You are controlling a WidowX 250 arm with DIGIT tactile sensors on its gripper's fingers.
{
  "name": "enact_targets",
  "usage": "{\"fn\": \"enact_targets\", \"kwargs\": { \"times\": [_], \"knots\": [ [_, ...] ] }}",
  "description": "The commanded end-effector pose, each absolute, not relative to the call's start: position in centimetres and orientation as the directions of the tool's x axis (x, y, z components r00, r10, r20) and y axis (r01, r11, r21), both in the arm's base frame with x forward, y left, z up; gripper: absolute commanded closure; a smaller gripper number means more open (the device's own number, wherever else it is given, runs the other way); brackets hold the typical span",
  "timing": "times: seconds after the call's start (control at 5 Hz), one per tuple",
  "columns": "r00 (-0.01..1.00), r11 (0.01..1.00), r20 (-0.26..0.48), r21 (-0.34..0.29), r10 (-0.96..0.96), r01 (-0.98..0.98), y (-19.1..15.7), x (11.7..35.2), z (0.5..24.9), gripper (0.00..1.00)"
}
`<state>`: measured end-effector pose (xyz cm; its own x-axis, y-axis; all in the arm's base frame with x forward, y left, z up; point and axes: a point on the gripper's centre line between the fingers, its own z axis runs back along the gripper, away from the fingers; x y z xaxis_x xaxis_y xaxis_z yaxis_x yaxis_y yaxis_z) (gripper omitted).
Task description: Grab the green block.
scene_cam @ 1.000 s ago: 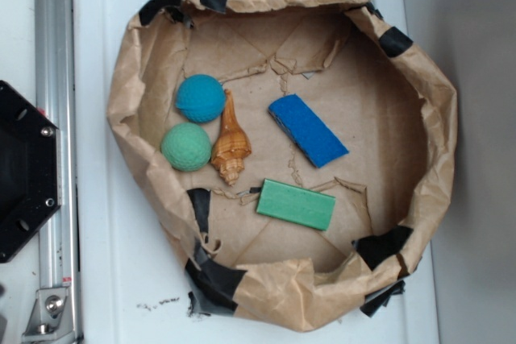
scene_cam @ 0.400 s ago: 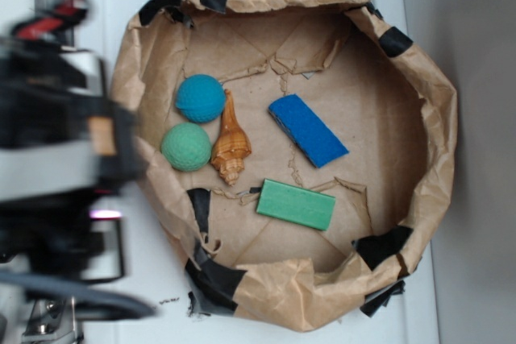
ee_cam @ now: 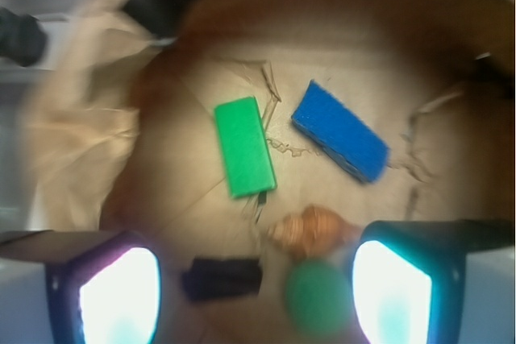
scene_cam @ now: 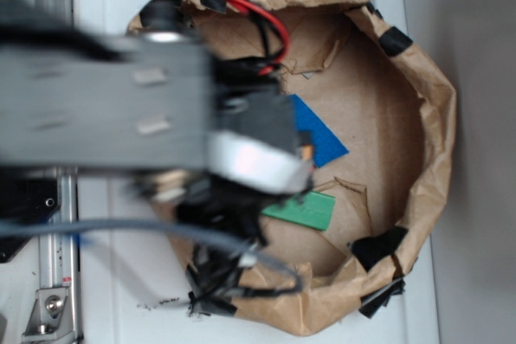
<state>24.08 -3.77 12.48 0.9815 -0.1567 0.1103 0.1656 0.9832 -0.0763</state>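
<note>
From the exterior view, the blurred arm covers most of the paper bowl [scene_cam: 419, 118]; only part of the green block [scene_cam: 310, 210] shows near the front wall, beside the blue block [scene_cam: 321, 136]. In the wrist view the gripper [ee_cam: 256, 279] hangs empty, fingers wide apart, high above. The green block [ee_cam: 244, 146] lies flat with bare paper around it, the shell [ee_cam: 310, 229] nearby. This looks like the approach; next, centring and descending.

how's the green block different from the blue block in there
The green block is mint green; the blue block is deep blue. In the wrist view the green block lies nearly upright in the frame, the blue block slants diagonally. Both are flat rectangular slabs of similar length, lying apart on the brown paper.
</note>
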Motion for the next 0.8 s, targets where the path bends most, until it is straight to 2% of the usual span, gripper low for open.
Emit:
{"fn": "enact_targets", "kwargs": {
  "times": [0.0, 0.2, 0.4, 0.6],
  "knots": [
    [0.977, 0.971, 0.150, -0.163, -0.153, 0.177, -2.7, 26.9, 8.9, 0.00],
    [0.965, 0.968, 0.166, -0.115, -0.203, 0.223, -4.8, 27.0, 7.9, 0.00],
    [0.961, 0.964, 0.137, -0.076, -0.242, 0.254, -6.8, 27.7, 4.9, 0.00],
    [0.953, 0.955, 0.142, -0.094, -0.266, 0.281, -7.9, 28.1, 3.2, 0.00]
  ]
}}
